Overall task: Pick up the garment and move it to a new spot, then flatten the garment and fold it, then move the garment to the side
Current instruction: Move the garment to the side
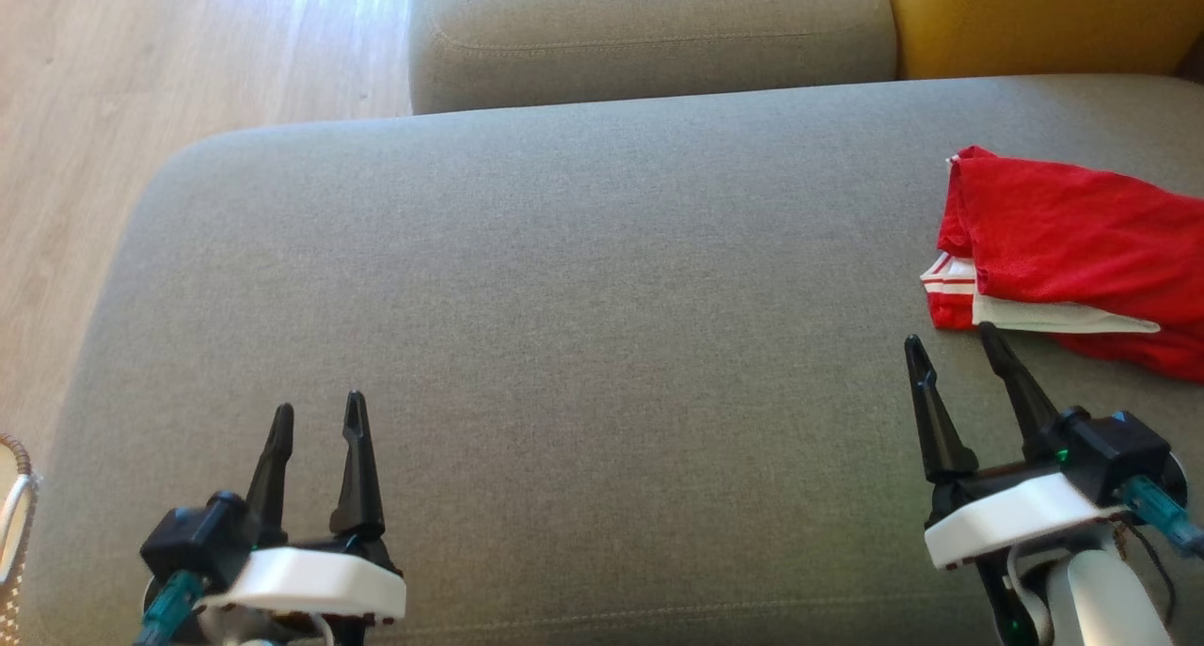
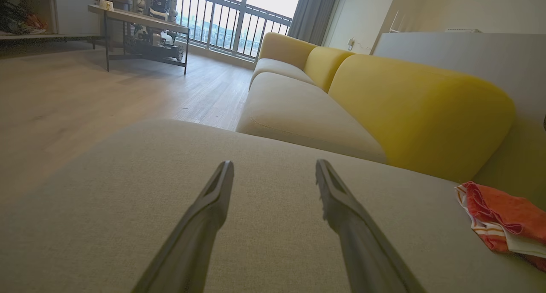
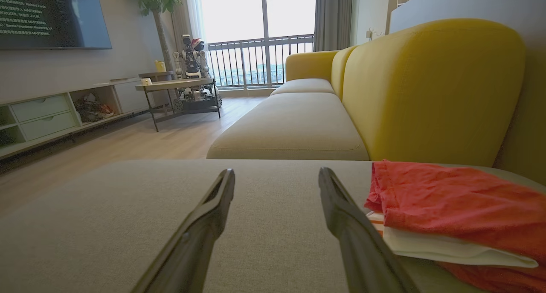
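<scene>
The wide grey sofa cushion (image 1: pixel 564 298) is mostly bare, and the red garment (image 1: pixel 1063 251) sits folded at its right side. The stack looks loose to me, so one nudge could spill the layers and undo the fold. The right end effector (image 1: pixel 950 336) hovers just beside the striped hem (image 1: pixel 950 289), spread wide and empty. Any forward drift might snag the cloth. The left end effector (image 1: pixel 319 403), equally wide and empty, is well apart.

garment (image 1: pixel 1072 232): right part cut by frame edge | TV text (image 3: pixel 25 18): too blurred to read
</scene>
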Robot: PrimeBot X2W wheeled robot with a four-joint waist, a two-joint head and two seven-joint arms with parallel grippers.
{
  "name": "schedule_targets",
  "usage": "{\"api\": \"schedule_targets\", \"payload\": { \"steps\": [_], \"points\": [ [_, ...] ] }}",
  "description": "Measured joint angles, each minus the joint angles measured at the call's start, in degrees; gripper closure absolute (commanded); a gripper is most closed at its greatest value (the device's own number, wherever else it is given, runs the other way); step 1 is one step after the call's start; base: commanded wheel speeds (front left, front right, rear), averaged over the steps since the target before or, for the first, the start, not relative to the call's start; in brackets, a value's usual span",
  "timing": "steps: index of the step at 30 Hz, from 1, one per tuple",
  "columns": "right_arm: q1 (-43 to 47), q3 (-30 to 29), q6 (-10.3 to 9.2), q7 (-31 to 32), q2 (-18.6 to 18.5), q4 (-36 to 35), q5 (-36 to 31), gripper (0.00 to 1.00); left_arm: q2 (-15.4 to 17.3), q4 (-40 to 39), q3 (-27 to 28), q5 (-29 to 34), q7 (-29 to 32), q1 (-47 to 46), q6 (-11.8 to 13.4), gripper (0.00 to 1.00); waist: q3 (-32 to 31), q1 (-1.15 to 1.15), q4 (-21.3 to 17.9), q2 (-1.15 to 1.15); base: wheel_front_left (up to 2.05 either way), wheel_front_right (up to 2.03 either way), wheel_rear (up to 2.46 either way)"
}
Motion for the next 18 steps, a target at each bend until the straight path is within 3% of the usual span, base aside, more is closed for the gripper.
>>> {"api": "schedule_targets", "payload": {
  "steps": [18],
  "points": [
    [0.27,-1.48,0.00,0.00,0.01,-0.36,1.54,0.00,0.00,0.23,0.19,-0.33,0.01,-0.04,-1.54,0.00,0.61,0.01,-0.74,0.00,0.00,0.00,0.00]
  ]
}}
